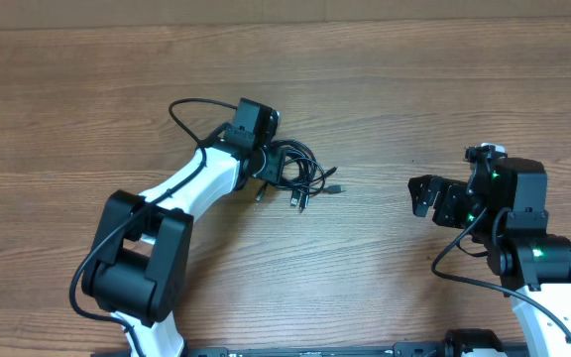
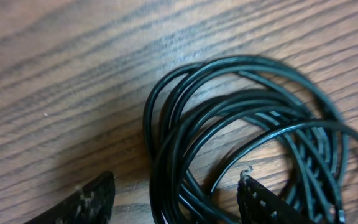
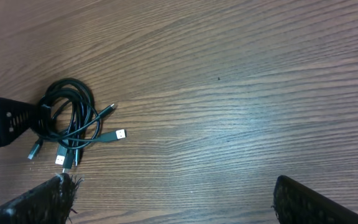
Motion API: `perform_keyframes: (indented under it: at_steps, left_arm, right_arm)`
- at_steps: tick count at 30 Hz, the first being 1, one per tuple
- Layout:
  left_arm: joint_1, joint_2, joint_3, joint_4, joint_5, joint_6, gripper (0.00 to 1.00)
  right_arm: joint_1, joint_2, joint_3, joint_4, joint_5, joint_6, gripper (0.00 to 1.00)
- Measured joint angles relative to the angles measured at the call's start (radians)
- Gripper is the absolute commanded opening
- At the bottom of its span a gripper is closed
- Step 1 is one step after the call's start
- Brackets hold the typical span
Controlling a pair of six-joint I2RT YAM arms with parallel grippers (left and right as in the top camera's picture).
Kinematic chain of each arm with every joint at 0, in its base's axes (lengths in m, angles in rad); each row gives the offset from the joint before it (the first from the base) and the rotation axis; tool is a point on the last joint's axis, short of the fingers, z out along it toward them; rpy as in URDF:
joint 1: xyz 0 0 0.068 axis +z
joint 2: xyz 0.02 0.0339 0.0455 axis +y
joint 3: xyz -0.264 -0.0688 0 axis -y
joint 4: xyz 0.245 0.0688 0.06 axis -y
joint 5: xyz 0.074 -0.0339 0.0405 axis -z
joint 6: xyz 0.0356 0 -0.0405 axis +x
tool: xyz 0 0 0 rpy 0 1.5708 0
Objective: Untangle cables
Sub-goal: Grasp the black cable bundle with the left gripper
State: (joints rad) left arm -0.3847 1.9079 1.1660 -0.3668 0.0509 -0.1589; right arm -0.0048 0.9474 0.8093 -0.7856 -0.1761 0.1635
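The cables (image 1: 300,171) are a small tangle of thin black cords with plug ends lying on the wood table just left of centre. They fill the left wrist view (image 2: 241,130) as overlapping loops and show small in the right wrist view (image 3: 73,121), with silver-tipped plugs fanned out. My left gripper (image 1: 269,167) is open and low at the bundle's left side, its two fingers (image 2: 176,199) straddling several looped strands. My right gripper (image 1: 421,195) is open and empty, well to the right of the cables, with bare wood between its fingers (image 3: 173,193).
The wood table (image 1: 385,89) stretches round the bundle on all sides. The left arm's own thicker black wire (image 1: 188,111) loops up behind its wrist. The right arm's base stands at the lower right.
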Motion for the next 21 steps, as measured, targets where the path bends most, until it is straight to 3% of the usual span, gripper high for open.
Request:
perform_keyframes:
  at_steps: [3, 5, 11, 21]
  left_arm:
    - [0.0, 0.011, 0.0, -0.003, -0.003, 0.0, 0.58]
    - [0.0, 0.017, 0.0, -0.004, -0.003, -0.002, 0.5]
    - [0.0, 0.039, 0.004, -0.01, -0.007, -0.012, 0.04]
    - [0.0, 0.01, 0.156, -0.202, 0.009, -0.011, 0.04]
  right_arm:
    - [0.0, 0.0, 0.0, 0.0, 0.0, 0.0, 1.0]
    - [0.0, 0.0, 0.0, 0.0, 0.0, 0.0, 1.0]
    - [0.0, 0.0, 0.0, -0.001, 0.0, 0.0, 1.0]
    - [0.0, 0.0, 0.0, 0.034, -0.042, 0.0, 0.98]
